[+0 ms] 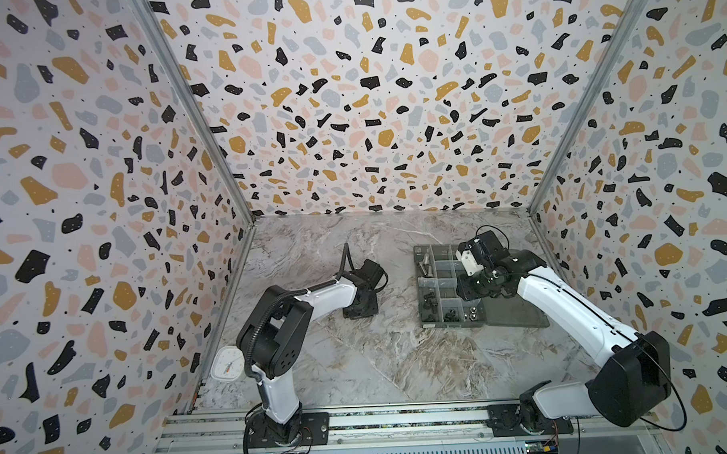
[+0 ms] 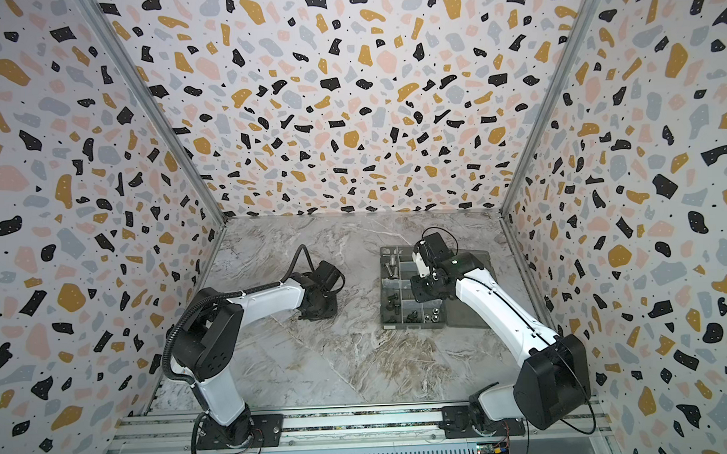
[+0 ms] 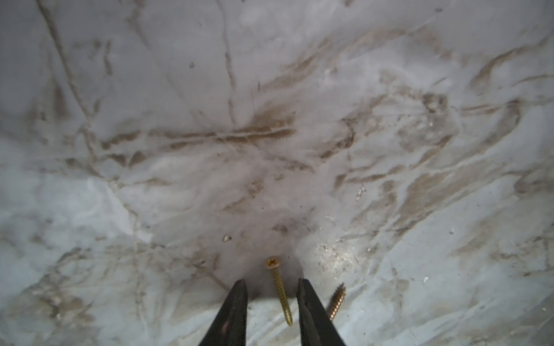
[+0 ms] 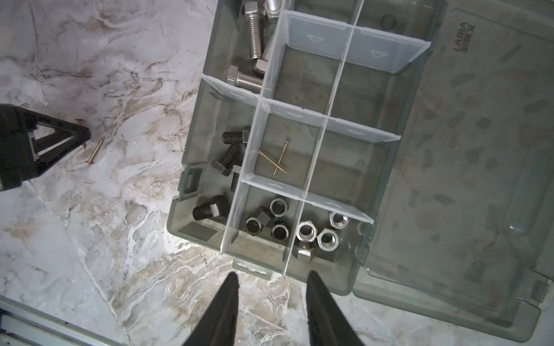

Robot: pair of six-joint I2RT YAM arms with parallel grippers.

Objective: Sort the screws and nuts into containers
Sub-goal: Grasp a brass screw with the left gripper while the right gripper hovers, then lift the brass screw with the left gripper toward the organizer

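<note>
A brass screw point(image 3: 278, 287) lies on the marble table between the fingers of my left gripper point(image 3: 271, 283), which is open, with a gap on each side. A second brass screw point(image 3: 337, 302) lies just outside one finger. My right gripper point(image 4: 272, 275) hovers open and empty by the near edge of the smoky-grey containers point(image 4: 207, 119). Their compartments hold silver bolts point(image 4: 254, 33), black bolts point(image 4: 230, 149), two brass screws point(image 4: 277, 158), black nuts point(image 4: 269, 218) and silver nuts point(image 4: 320, 233). In both top views the left gripper point(image 1: 358, 309) is down on the table, left of the box point(image 1: 424, 317).
The box's flat lid point(image 4: 464, 179) lies open on the table on the box's right. A white square clock point(image 1: 227, 363) stands against the left wall. An aluminium rail point(image 1: 402, 420) carrying both arm bases runs along the front edge. Patterned walls close in three sides.
</note>
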